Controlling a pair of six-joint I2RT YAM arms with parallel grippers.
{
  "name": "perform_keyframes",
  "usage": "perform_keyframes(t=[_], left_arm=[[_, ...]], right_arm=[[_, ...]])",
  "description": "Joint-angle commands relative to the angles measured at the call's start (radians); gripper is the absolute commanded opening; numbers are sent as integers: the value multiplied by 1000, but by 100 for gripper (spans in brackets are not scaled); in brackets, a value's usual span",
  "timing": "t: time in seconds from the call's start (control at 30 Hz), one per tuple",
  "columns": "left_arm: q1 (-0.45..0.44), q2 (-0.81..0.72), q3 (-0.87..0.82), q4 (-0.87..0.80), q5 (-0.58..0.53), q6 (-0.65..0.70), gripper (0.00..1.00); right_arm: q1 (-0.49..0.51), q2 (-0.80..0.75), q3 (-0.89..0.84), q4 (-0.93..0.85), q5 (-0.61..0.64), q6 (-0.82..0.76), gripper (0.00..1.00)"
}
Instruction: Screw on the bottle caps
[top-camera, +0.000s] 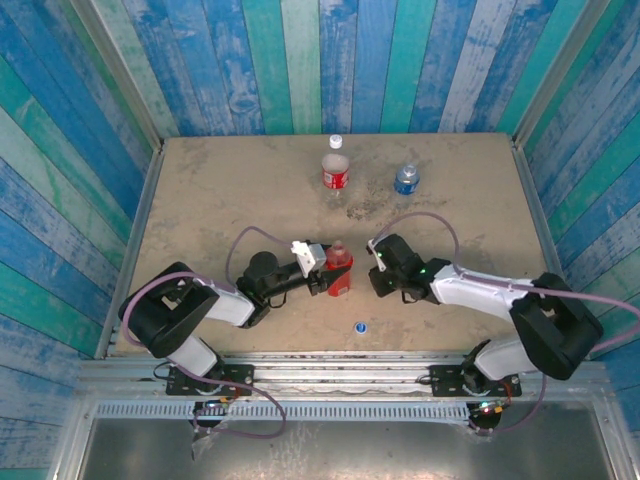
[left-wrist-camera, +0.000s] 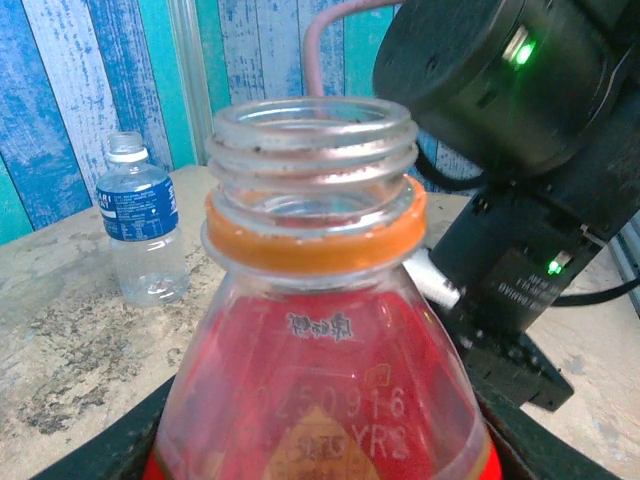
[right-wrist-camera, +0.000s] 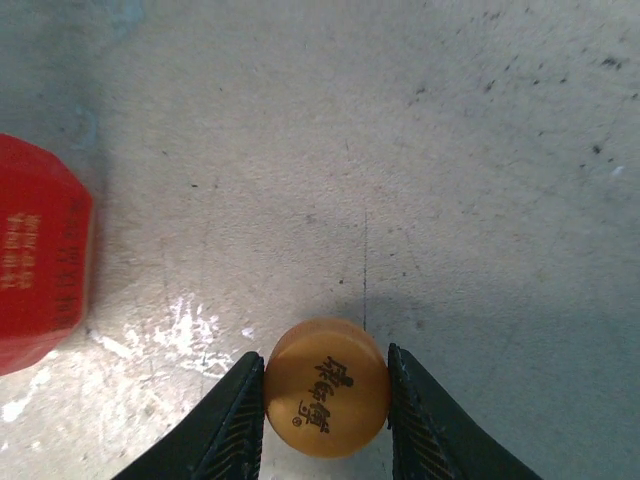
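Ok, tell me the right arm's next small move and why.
Probably lift the orange cap off the table and carry it toward the red bottle's open neck. The right gripper's fingers press both sides of the cap, and the left gripper holds the bottle upright with its neck bare.

The open bottle (top-camera: 339, 262) stands on the table (top-camera: 220, 200) between the fingers of the left gripper (top-camera: 328, 268). Just to its right, a cap (right-wrist-camera: 325, 385) sits between the fingers of the right gripper (right-wrist-camera: 326, 405). Ahead of both grippers stand the far-left bottle (top-camera: 336, 170) and the far-right bottle (top-camera: 406, 179), apart; behind them lies a loose cap (top-camera: 359, 326).
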Motion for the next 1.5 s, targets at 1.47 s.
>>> perform_keyframes(t=[1.47], left_arm=[[15, 39, -5, -17, 74, 65, 59]], right_arm=[[147, -19, 615, -516, -213, -119, 34]])
